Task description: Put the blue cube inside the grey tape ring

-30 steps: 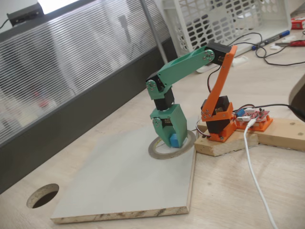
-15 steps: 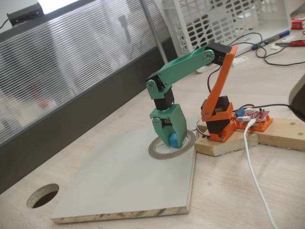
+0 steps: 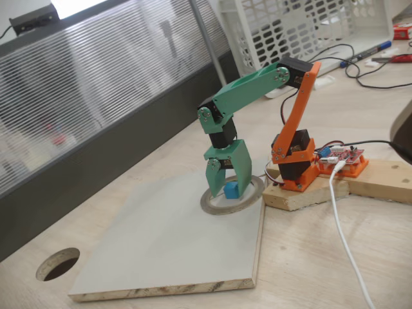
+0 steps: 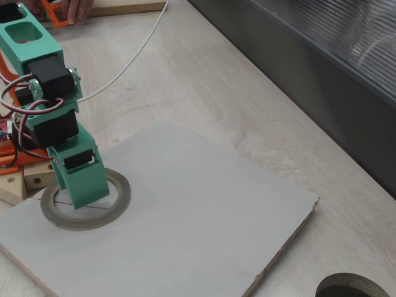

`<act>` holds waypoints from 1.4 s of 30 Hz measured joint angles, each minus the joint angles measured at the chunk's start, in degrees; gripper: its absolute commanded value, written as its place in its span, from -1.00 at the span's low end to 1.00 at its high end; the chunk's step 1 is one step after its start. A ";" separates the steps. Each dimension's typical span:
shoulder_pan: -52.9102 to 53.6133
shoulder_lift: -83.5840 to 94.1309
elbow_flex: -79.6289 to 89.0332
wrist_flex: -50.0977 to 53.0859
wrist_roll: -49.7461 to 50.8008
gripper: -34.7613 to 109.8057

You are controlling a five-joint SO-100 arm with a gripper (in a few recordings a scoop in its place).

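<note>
The blue cube (image 3: 230,190) sits inside the grey tape ring (image 3: 215,207), on the pale board. My green gripper (image 3: 227,193) points straight down over the ring and is open, one finger on each side of the cube. I cannot tell whether either finger touches the cube. In the other fixed view the gripper (image 4: 83,197) is seen from behind, standing inside the ring (image 4: 119,199), and its body hides the cube.
The ring lies at one corner of a pale grey board (image 3: 161,251). The arm's orange base (image 3: 296,164) stands on a wooden block beside it. A white cable (image 3: 344,238) runs across the table. A round hole (image 3: 58,264) is cut in the tabletop. A white basket (image 3: 302,26) stands at the back.
The gripper's jaws have spread apart, letting go of the blue cube. The cube now stands inside the ring between the fingers. The arm has hardly moved.
</note>
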 measured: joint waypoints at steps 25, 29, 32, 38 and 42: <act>0.18 0.09 -30.06 26.63 0.00 0.21; 0.18 0.09 -31.38 28.74 0.00 0.21; 0.18 0.09 -31.38 28.74 0.00 0.21; 0.18 0.09 -31.38 28.74 -0.09 0.03; 0.18 0.09 -31.73 28.74 0.00 -0.40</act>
